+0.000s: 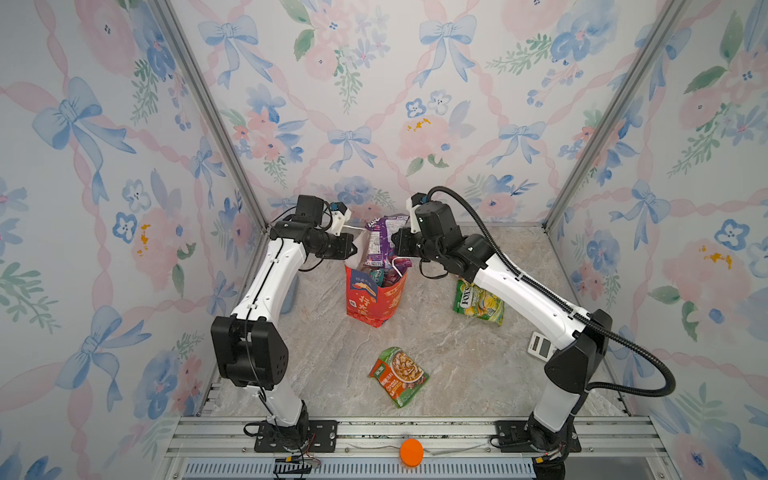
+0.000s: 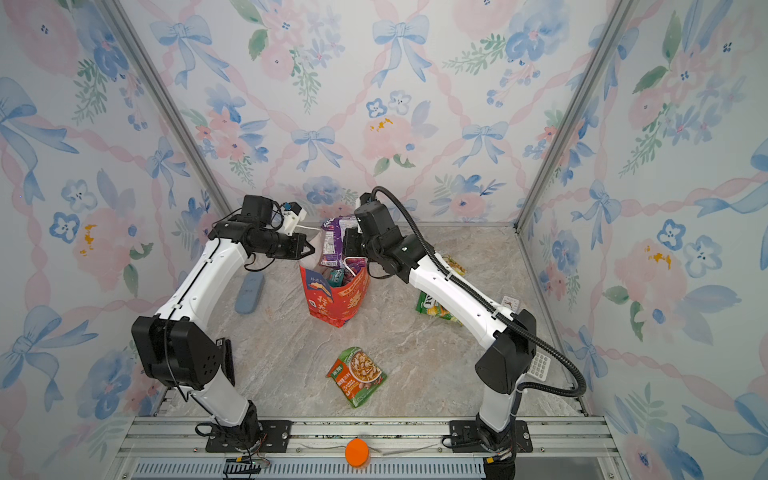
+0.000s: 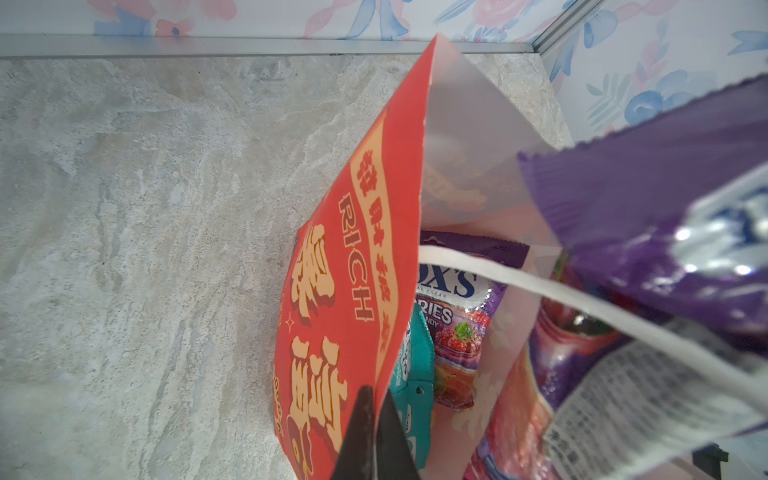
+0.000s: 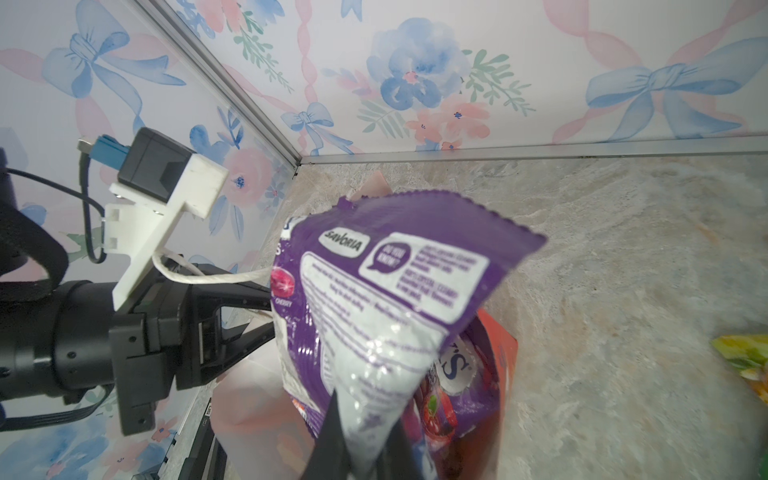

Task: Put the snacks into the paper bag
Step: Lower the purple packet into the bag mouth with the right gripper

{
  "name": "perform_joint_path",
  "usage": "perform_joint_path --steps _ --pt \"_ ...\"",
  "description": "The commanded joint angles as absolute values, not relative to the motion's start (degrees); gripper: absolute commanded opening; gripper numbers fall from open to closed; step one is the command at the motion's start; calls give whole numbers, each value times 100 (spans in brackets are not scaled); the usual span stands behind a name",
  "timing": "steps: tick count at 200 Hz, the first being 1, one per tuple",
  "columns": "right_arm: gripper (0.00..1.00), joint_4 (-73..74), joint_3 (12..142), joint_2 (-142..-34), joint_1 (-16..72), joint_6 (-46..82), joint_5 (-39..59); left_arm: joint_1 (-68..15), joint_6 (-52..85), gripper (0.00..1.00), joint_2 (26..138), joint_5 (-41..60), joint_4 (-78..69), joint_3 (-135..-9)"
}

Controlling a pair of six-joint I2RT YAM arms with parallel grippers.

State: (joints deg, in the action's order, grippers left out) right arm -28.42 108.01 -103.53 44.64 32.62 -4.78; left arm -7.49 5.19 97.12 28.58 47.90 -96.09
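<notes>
The red paper bag [image 1: 376, 301] [image 2: 337, 299] stands upright at mid-table with its mouth open. My left gripper [image 1: 353, 249] [image 3: 377, 395] is shut on the bag's rim [image 3: 409, 249], one finger on each side of the wall. Just above the mouth hangs a purple snack packet [image 1: 382, 241] [image 4: 395, 270], with my right gripper [image 1: 397, 245] [image 4: 365, 415] shut on its right-hand edge. Inside the bag lie a purple FOX'S packet [image 3: 457, 316] and a teal one [image 3: 419, 374]. On the table lie a green-yellow FOX'S packet [image 1: 478, 303] and a green-orange packet [image 1: 399, 376].
A blue-grey remote [image 2: 249, 293] lies left of the bag under my left arm. A white calculator [image 2: 539, 365] and a small white clock [image 2: 510, 303] sit at the right, partly behind my right arm. An orange cap [image 1: 411, 453] rests on the front rail.
</notes>
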Motion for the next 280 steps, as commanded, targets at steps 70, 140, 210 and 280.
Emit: perform_joint_path --steps 70,140,210,280 --pt "0 -2533 11376 -10859 4604 3488 -246 -756 495 0 9653 2865 4975 -9475" --pt "0 -2340 10751 -10454 4610 3542 -409 -751 495 0 9676 2859 4980 -9478" --pt "0 -2252 10183 -10077 4621 3766 -532 -756 509 0 9681 2866 4975 -9482" --pt "0 -2137 9740 -9819 4614 3907 -602 -756 513 0 9683 2874 4975 -9485"
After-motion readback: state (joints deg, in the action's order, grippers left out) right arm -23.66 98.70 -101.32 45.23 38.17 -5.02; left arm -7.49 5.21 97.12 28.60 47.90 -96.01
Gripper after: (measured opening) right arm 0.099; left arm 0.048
